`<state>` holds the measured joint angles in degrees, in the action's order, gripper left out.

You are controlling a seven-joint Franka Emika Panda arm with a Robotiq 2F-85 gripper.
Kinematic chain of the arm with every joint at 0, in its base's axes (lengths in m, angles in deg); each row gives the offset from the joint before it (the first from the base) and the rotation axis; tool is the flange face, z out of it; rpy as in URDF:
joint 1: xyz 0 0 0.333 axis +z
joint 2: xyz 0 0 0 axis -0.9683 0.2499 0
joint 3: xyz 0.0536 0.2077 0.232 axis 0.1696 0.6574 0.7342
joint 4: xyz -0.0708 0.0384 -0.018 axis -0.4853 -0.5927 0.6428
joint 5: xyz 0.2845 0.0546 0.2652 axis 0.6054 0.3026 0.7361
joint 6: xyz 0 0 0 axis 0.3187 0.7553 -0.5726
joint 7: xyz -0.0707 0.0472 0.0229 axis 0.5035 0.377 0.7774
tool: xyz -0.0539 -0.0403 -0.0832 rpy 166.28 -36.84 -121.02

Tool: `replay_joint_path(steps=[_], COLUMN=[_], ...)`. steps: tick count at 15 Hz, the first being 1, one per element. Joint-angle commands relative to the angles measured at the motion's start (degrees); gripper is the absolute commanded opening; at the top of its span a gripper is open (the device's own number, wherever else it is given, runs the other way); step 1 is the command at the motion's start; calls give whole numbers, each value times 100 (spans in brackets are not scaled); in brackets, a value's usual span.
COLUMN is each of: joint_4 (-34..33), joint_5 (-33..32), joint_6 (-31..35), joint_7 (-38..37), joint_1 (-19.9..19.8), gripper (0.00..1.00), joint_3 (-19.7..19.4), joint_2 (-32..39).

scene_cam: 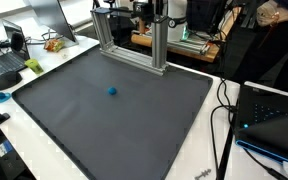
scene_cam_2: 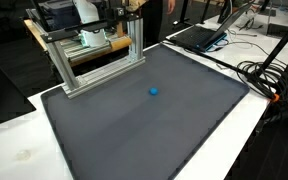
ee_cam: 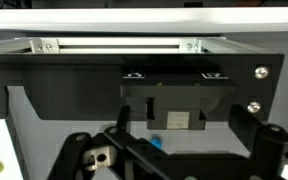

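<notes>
**Gripper** (ee_cam: 174, 158): released. In the wrist view its two black fingers (ee_cam: 79, 155) stand wide apart at the lower edge, with nothing clamped between them. It cannot be made out in the exterior views.

**Black plate** (ee_cam: 64, 75): directly ahead of the gripper, with screws at its right edge and a boxy black block at its middle. A small blue spot shows low between the fingers; it is too small to tell what it is.

**Metal frame** (scene_cam: 134, 45) (scene_cam_2: 94, 58): aluminium posts and rails, standing at the far edge of the mat.

**Blue ball** (scene_cam: 111, 91) (scene_cam_2: 153, 91): small and round. It lies alone on the mat in both exterior views, out in front of the frame and apart from it.

**Mat** (scene_cam: 114, 130) (scene_cam_2: 144, 135): dark grey, flat, covering most of the table (scene_cam_2: 14, 140).

**Laptop** (scene_cam_2: 199, 35): open, past the mat's edge.

**Cables** (scene_cam: 224, 110) (scene_cam_2: 269, 75): black, looped beside the mat.
</notes>
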<state>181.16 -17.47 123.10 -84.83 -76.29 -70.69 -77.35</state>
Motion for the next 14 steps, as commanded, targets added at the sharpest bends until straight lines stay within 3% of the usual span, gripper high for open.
replay_joint_path(steps=[1,14], joint_4=[59,383], joint_5=[-56,-52], joint_6=[153,426], joint_7=[-22,-4], joint_1=[-11,-6], gripper=[100,100], joint_3=[37,44], joint_2=[1,-84])
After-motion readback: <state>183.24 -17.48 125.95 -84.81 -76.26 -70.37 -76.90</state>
